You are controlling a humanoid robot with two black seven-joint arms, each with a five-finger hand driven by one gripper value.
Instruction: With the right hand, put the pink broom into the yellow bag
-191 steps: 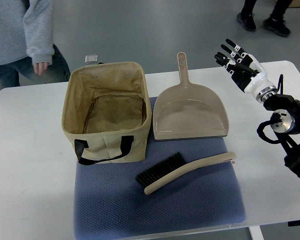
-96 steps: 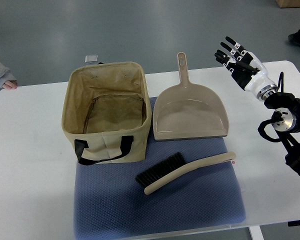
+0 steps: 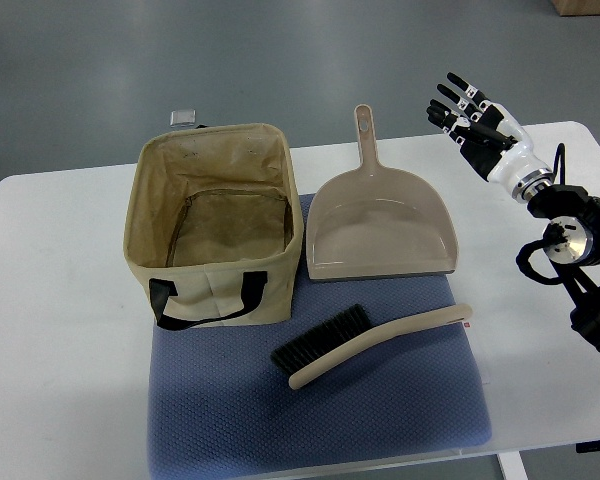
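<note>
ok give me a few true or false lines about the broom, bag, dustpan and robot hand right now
1. The broom lies on the blue mat. True.
2. The right robot hand grips the broom. False: it is raised, fingers spread, holding nothing, far from the broom.
3. The bag stands open and empty. True.
4. The dustpan sits inside the bag. False: it lies beside the bag, to its right in the picture.
5. The broom's bristles point toward the bag side. True.

I see the broom (image 3: 365, 343) on the mat (image 3: 320, 420); my right hand (image 3: 477, 124) hangs open at 2 o'clock.
</note>
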